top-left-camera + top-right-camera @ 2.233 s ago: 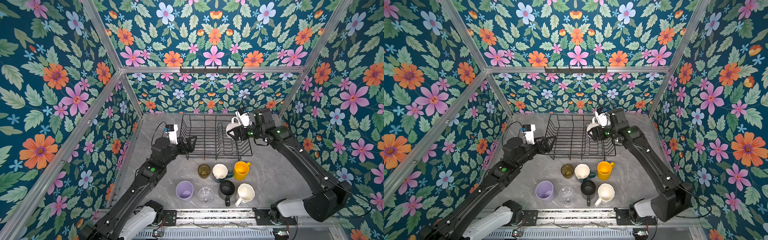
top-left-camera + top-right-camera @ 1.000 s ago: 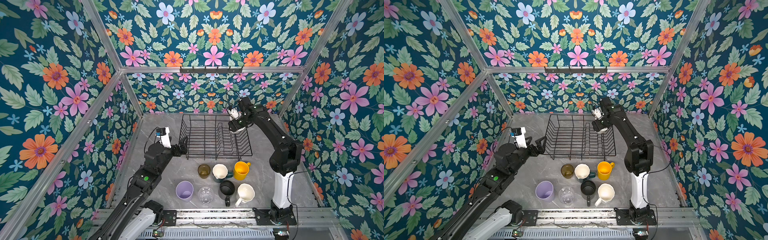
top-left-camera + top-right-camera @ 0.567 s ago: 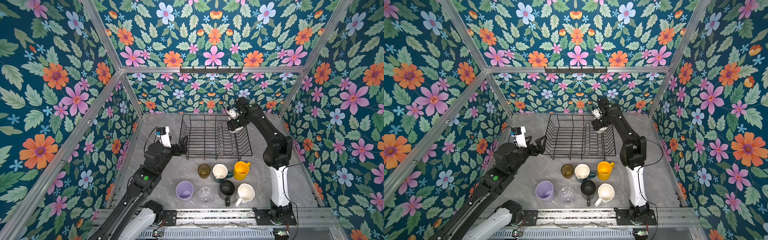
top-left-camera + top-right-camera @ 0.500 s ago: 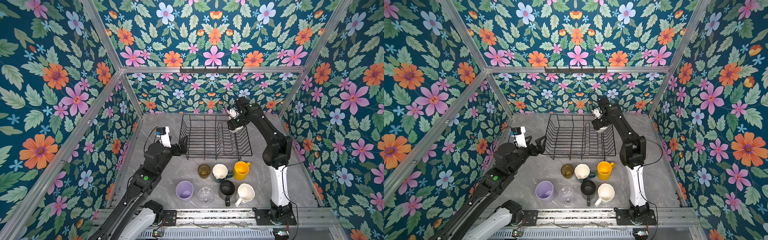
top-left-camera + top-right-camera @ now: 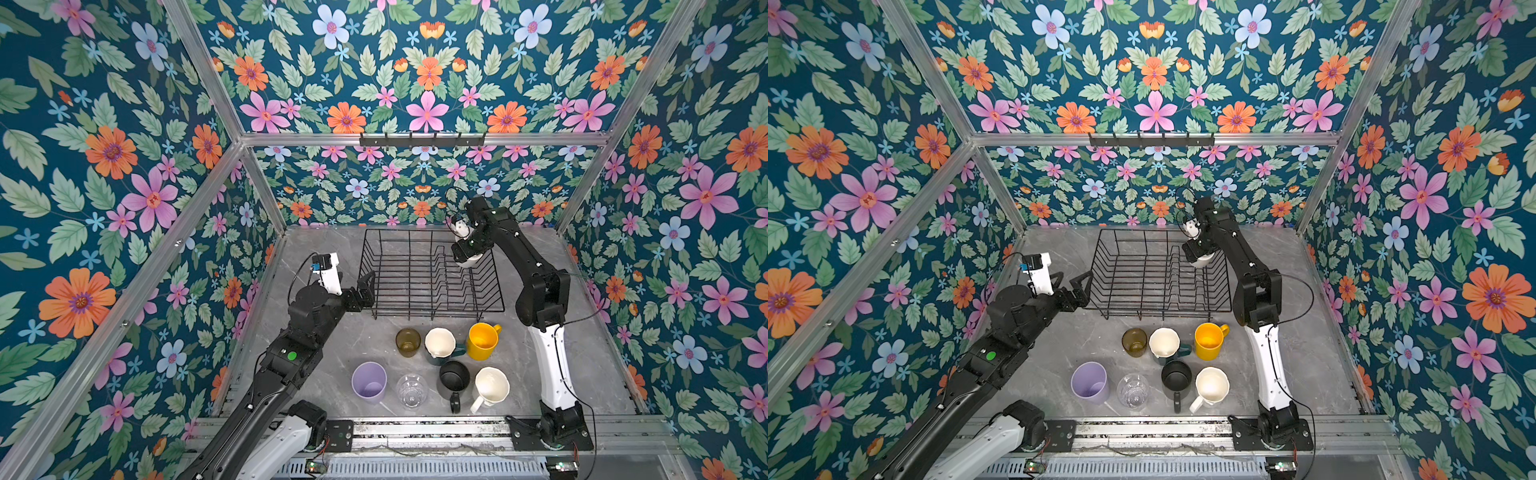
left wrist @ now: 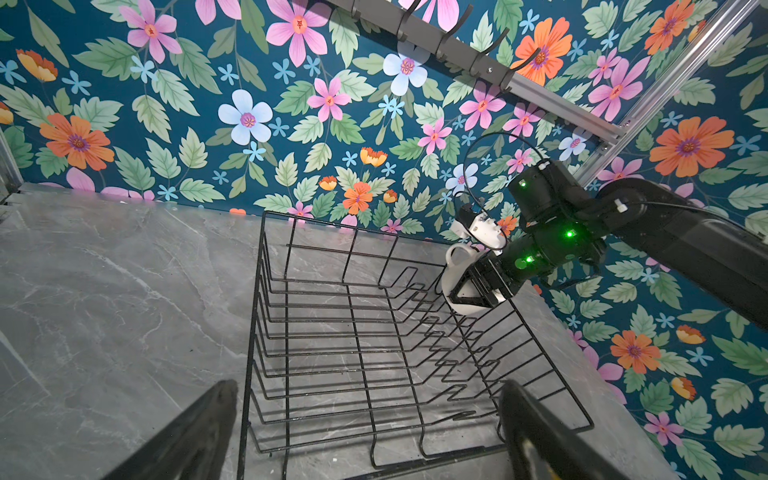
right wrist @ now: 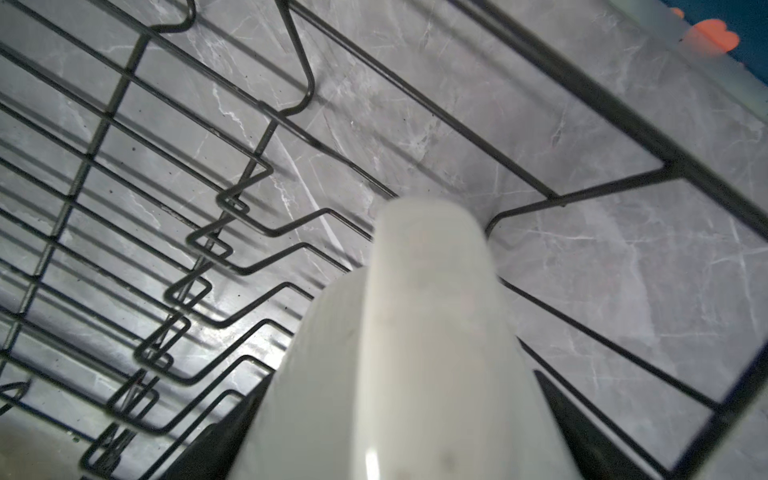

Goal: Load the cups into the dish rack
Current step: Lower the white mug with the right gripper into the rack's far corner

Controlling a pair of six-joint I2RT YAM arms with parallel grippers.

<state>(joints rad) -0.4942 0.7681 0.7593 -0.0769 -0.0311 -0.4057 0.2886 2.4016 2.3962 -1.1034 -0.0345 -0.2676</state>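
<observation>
White ceramic mug (image 5: 468, 262) clamped in right gripper (image 5: 467, 254), at far right corner of black wire dish rack (image 5: 407, 274), left gripper (image 5: 358, 289) spread wide beside rack's near left corner, seven other cups (image 5: 440, 343) on grey marble table (image 5: 328, 257) before it

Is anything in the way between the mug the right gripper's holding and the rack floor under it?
Nothing visible. The right gripper holds the mug above the far right corner of the rack. The floor there is bare, with only the rack's own prongs beside it.
</observation>
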